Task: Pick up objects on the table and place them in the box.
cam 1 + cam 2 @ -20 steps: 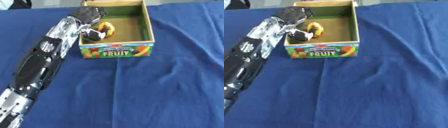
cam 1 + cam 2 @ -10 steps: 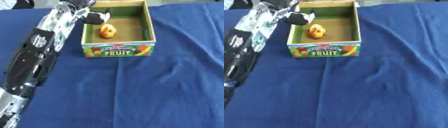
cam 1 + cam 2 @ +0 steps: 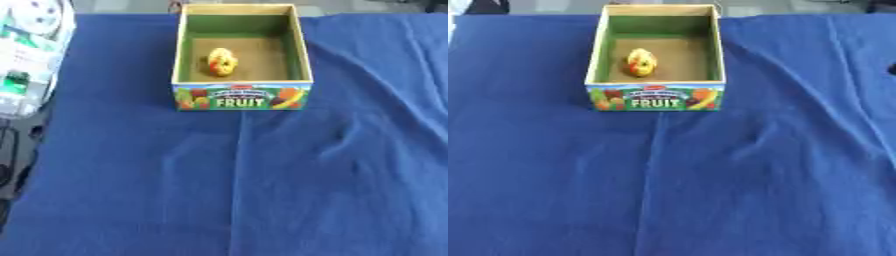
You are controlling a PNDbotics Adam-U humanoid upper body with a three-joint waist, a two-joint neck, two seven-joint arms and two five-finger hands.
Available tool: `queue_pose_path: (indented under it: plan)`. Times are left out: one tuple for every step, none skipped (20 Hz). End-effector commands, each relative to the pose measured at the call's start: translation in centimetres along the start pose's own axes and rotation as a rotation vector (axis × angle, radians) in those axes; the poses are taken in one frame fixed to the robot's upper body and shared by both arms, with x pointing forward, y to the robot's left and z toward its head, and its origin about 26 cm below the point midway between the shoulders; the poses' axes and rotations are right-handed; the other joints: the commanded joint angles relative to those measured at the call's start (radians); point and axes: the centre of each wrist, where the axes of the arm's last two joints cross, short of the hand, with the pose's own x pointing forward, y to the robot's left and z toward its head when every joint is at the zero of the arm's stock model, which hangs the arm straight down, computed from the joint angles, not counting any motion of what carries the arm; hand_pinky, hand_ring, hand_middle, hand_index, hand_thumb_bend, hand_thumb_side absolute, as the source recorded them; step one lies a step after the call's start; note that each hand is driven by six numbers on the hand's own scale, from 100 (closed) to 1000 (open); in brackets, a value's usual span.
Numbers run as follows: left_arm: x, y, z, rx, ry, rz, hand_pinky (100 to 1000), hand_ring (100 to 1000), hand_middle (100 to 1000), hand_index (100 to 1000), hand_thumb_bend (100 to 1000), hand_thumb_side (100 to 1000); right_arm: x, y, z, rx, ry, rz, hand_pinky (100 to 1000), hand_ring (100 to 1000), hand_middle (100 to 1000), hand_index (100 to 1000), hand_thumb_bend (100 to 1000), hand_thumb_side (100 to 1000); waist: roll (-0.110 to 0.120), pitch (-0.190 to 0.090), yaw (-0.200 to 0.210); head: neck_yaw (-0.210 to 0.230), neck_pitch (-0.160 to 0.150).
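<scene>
Far left edge of the left eye view: the robot's left arm (image 3: pixel 26 55), blurred silver/white w/ black below, over the desk's left side. The left hand itself isn't in either view, so can't tell its state. Right hand not visible either.

Desk covered w/ a blue cloth (image 3: pixel 710 190), creased, a fold running down from the box's front toward the near edge.

Center-top: the box (image 3: pixel 241 96), open-topped, tan rim, green inner walls, brownish floor, front panel printed w/ fruit pics & the word "FRUIT". It sits upright at the far side of the desk.

Inside the box, left of center on its floor: a small yellow object (image 3: pixel 640 62) w/ a red/orange spot, apart from the walls. Can't make out more of it.
</scene>
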Motion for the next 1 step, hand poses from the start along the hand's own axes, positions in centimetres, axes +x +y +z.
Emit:
queue_pose_path:
  plan:
    - [0.44, 1.8, 0.83, 0.069, -0.006, 0.102, 489, 682, 643, 850, 100, 898, 0.68, -0.41, -0.62, -0.011, -0.036, -0.001, 680, 547, 519, 790, 100, 1000, -0.004, -0.026, 0.006, -0.015, 0.018]
